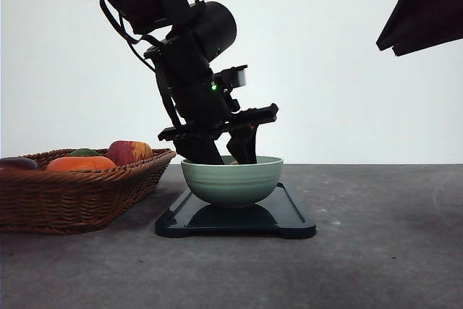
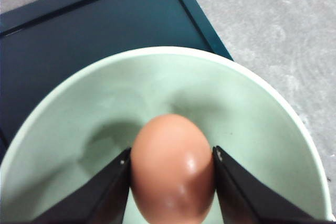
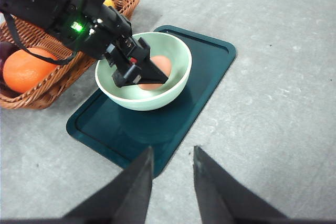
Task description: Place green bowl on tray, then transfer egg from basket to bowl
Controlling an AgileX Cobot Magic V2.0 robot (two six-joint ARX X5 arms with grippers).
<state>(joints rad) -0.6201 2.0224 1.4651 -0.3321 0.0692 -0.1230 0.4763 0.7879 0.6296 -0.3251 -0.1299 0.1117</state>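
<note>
Soft, even light falls from above; the wall glows nearly washed-out white. A faint shadow pools under the green bowl [image 1: 231, 179] on the tray [image 1: 293, 218]. Glare glints on the slightly blurred egg [image 2: 172, 169].

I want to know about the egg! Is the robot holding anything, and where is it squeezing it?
The left gripper holds the brown egg by its two sides, inside the green bowl. The right gripper holds nothing.
</note>
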